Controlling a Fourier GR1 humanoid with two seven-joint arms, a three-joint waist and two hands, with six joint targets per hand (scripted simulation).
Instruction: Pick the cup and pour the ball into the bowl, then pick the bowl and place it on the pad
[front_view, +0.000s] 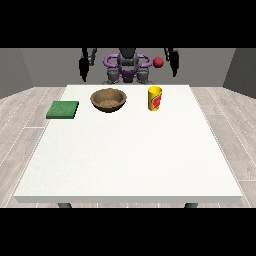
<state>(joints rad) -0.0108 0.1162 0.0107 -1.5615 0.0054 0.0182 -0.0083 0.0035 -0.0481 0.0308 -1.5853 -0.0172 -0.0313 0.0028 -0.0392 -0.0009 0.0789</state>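
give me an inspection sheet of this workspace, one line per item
surface: large white table, near part bare
bowl: brown bowl upright on the table, between pad and cup; nothing seen inside
cup: yellow cup with a red mark, upright, to the view's right of the bowl, apart from it
ball: red ball appears above the cup, in front of the robot, not in the cup
pad: green pad flat by the table's edge at the view's left, nothing on it
clutter: nothing seen
robot hands: robot hand at the view's left and robot hand at the view's right both back by the robot, off the table, holding nothing; finger state unclear
cables: nothing seen
surroundings: wood-look floor, grey walls
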